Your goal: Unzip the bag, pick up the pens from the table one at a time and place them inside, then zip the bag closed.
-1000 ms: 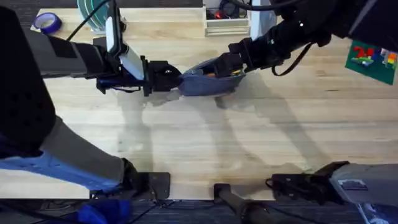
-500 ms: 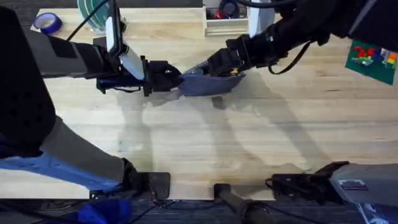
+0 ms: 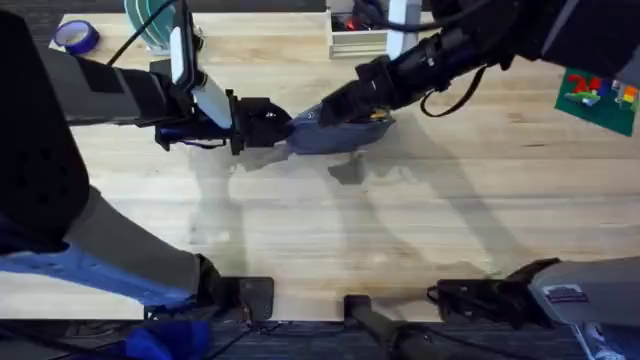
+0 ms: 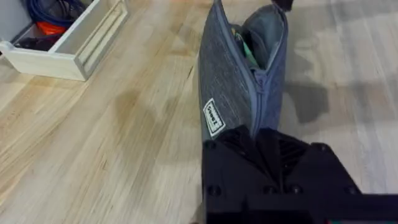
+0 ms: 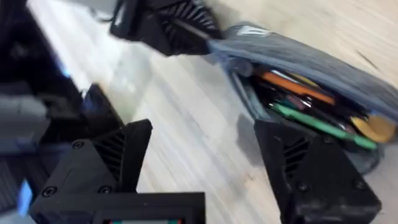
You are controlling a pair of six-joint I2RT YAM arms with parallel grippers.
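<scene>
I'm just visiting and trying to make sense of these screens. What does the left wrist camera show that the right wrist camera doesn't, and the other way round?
Only the left wrist view shows a pale wooden tray on the table.

Only the right wrist view looks well into the open bag, where an orange pen and a green one lie, with the right claw open.

Both show the blue-grey bag, unzipped, the left claw shut on its end, and the wooden table.

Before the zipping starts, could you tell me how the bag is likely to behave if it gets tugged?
The bag looks like soft fabric, so it would probably sag or fold. The left gripper pinches one end, likely steadying it. Its mouth gapes open, so contents might shift.
</scene>
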